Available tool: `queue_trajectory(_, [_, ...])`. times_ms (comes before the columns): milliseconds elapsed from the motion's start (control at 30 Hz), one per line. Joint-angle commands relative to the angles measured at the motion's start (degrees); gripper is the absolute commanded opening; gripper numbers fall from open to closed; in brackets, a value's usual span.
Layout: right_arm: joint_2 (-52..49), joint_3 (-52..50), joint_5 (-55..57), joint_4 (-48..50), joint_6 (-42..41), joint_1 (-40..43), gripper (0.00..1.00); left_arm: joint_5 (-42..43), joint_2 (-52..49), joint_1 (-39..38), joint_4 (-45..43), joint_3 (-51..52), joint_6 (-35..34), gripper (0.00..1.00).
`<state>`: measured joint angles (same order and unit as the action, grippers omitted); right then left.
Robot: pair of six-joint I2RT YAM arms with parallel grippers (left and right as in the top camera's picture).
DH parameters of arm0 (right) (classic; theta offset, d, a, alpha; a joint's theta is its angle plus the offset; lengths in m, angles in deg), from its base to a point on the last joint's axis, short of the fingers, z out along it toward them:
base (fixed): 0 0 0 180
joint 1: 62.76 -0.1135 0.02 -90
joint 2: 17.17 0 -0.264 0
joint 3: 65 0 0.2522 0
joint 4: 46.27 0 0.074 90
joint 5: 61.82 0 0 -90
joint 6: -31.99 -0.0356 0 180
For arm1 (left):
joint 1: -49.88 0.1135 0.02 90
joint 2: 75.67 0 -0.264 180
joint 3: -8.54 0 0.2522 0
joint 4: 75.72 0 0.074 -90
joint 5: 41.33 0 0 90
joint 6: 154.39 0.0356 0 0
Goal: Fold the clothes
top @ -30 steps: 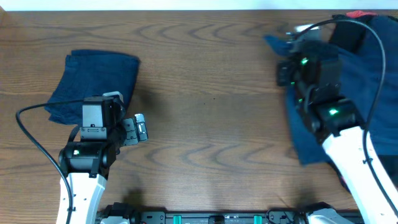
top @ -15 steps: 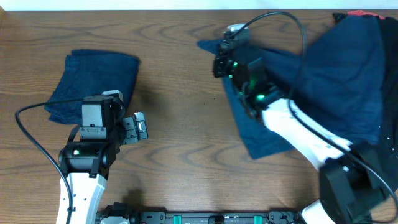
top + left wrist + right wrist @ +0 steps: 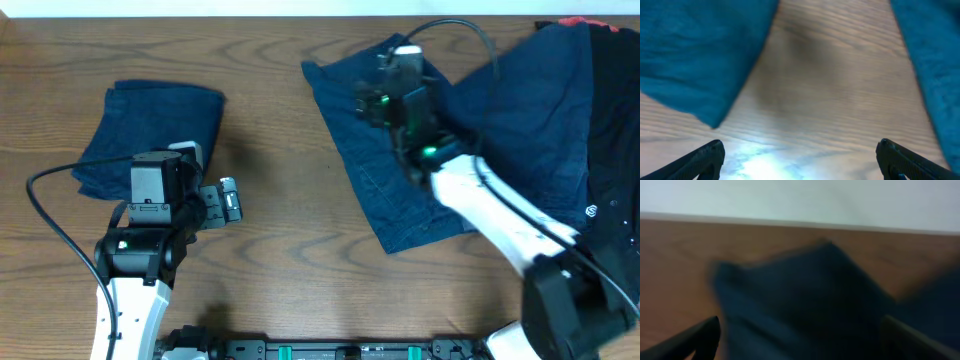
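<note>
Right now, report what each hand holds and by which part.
Nothing is held. The left hand hangs open over bare table beside the folded shorts; the right hand is open above the spread shorts.

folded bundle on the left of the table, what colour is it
The folded bundle is plain dark navy blue, with no pattern; the overhead view shows it best.

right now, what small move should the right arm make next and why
Probably move the right claw off to the right, above the shorts: its jaws stand open over the cloth, and the shorts lie rumpled and unfolded, so a grasp at an edge comes next.
</note>
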<state>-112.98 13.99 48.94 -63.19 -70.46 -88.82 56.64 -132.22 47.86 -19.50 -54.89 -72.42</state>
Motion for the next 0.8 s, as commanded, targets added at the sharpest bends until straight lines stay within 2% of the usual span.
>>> queue_trajectory(0, [6.2,0.7,6.3,-9.1,5.0,4.4,0.99,7.3,-0.7,0.2,-1.4,-1.1,-3.1,0.98])
queue_trajectory(100, [9.3,0.7,5.3,-19.5,3.9,8.7,0.99,13.5,-2.5,-0.1,-2.7,-1.1,-3.7,0.98])
queue_trajectory(233, [11.5,0.7,4.5,-26.5,4.5,13.7,0.99,19.1,-6.8,-3.0,-3.8,-1.1,-5.0,0.98])
queue_trajectory(500, [15.2,0.7,4.5,-31.1,4.4,20.0,0.99,19.1,-17.4,-15.3,-7.5,-1.1,-15.1,0.98])
queue_trajectory(767, [20.4,0.7,4.5,-33.9,4.4,23.0,0.99,19.1,-29.4,-27.8,-18.5,-1.1,-30.3,0.98])
